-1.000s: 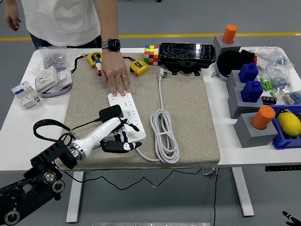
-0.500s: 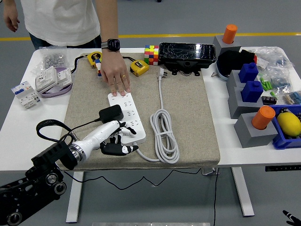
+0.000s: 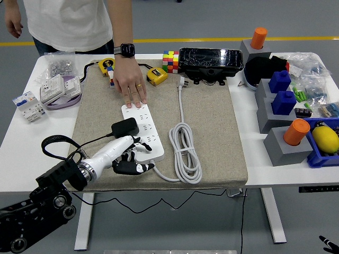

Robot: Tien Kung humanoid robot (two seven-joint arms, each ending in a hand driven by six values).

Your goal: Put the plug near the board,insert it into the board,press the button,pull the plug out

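A white power strip [image 3: 147, 128] lies on the grey mat, its long axis running away from me. A black plug adapter [image 3: 125, 127] sits in the strip's left side, its black cord trailing off to the left. My left hand [image 3: 139, 156] hovers at the strip's near end, just in front of the adapter, with its fingers curled nearly closed and holding nothing. A person's hand [image 3: 131, 87] with a black watch presses its fingertips on the strip's far end. Only a black tip of my right arm [image 3: 329, 245] shows at the bottom right corner.
The strip's coiled white cable [image 3: 185, 151] lies right of it, its plug [image 3: 182, 81] near a black device [image 3: 211, 61]. Tape measures [image 3: 157, 76], a colour cube [image 3: 170, 60], socket modules [image 3: 53, 89] and blue and grey blocks [image 3: 283, 103] ring the mat [image 3: 212, 132].
My left hand has drawn back slightly to the left and toward me from the strip's near end. The person's hand and the adapter have stayed put.
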